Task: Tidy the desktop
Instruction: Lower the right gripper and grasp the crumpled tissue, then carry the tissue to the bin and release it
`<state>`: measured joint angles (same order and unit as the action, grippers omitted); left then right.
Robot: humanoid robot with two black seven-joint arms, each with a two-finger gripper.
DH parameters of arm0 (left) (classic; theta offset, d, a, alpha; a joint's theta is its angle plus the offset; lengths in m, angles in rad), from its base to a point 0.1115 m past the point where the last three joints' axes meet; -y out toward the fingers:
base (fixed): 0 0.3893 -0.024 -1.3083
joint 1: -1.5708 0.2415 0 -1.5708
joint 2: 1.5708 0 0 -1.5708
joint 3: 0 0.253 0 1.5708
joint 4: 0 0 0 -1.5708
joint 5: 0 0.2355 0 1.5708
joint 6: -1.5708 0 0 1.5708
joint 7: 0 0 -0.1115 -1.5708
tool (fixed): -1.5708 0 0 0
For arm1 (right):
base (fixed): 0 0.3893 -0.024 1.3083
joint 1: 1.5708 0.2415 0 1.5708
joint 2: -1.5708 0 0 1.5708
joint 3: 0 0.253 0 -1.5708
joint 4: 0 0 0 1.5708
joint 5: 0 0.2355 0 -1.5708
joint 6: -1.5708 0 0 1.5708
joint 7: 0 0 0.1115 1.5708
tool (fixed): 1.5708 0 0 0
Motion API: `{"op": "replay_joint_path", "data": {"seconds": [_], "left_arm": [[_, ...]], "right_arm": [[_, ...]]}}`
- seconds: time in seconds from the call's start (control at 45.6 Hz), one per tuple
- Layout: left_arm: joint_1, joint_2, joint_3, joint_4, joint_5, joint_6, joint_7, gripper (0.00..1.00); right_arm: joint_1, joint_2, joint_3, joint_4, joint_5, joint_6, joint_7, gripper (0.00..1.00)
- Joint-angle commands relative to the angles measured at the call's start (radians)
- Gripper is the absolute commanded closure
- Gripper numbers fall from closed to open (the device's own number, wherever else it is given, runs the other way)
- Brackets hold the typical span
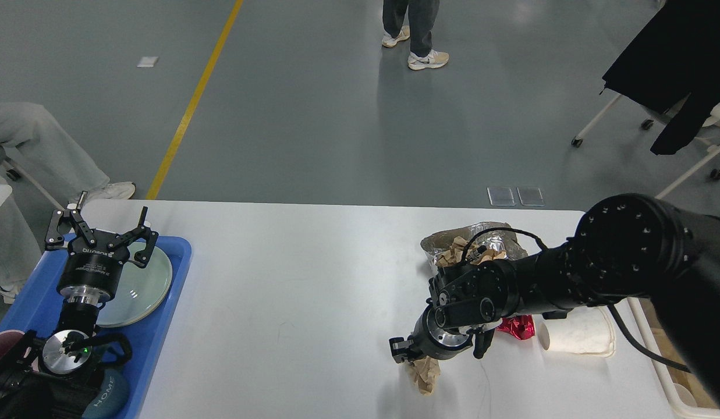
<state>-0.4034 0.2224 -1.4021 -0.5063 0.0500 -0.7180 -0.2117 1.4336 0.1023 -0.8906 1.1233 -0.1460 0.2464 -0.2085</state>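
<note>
The white desktop (290, 279) fills the lower half of the head view. My right gripper (407, 354) points down at the front right of the desktop and is shut on a crumpled brown paper (425, 375), which hangs bunched under the fingers and touches the surface. Behind my right arm lies a foil wrapper with brown paper in it (482, 244); in front of the arm lie a crumpled red object and a white paper cup (578, 337) on its side. My left gripper (98, 224) stands open over the blue tray (162, 314), holding nothing.
A pale round plate (141, 285) lies in the blue tray, and a dark cup marked HOME (106, 393) sits at its near end. A cream bin (674, 384) stands past the table's right edge. People stand beyond the table's far and left sides.
</note>
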Motion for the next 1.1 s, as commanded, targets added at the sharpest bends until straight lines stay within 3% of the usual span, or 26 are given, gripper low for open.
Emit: {"op": "replay_joint_path", "data": {"seconds": [0.0, 0.263, 0.329, 0.395, 0.548, 0.592, 0.811, 1.074], "left_arm": [[0.000, 0.000, 0.000, 0.000, 0.001, 0.000, 0.000, 0.04], [0.000, 0.000, 0.000, 0.002, -0.001, 0.000, 0.000, 0.04], [0.000, 0.000, 0.000, 0.002, 0.001, 0.000, 0.000, 0.04], [0.000, 0.002, 0.000, 0.002, 0.001, 0.000, 0.000, 0.04], [0.000, 0.002, 0.000, 0.002, -0.001, 0.002, 0.000, 0.04], [0.000, 0.000, 0.000, 0.002, 0.001, 0.000, 0.000, 0.04], [0.001, 0.000, 0.000, 0.002, -0.001, 0.000, 0.000, 0.04], [0.001, 0.002, 0.000, 0.002, -0.001, 0.002, 0.000, 0.04]], "right_arm": [[0.102, -0.073, -0.021, 0.096, 0.060, 0.037, 0.001, 1.00], [0.499, -0.283, -0.211, 0.383, 0.123, 0.211, 0.018, 1.00], [0.592, -0.329, -0.266, 0.434, 0.123, 0.269, 0.041, 1.00], [0.675, -0.366, -0.327, 0.477, 0.123, 0.316, 0.104, 1.00], [0.812, -0.378, -0.523, 0.506, 0.118, 0.398, 0.305, 1.00], [0.827, -0.377, -0.570, 0.507, 0.118, 0.406, 0.334, 1.00], [0.826, -0.404, -0.705, 0.466, 0.121, 0.376, 0.337, 1.00], [0.519, -0.687, -0.732, 0.136, 0.103, 0.327, 0.333, 1.00]]}}
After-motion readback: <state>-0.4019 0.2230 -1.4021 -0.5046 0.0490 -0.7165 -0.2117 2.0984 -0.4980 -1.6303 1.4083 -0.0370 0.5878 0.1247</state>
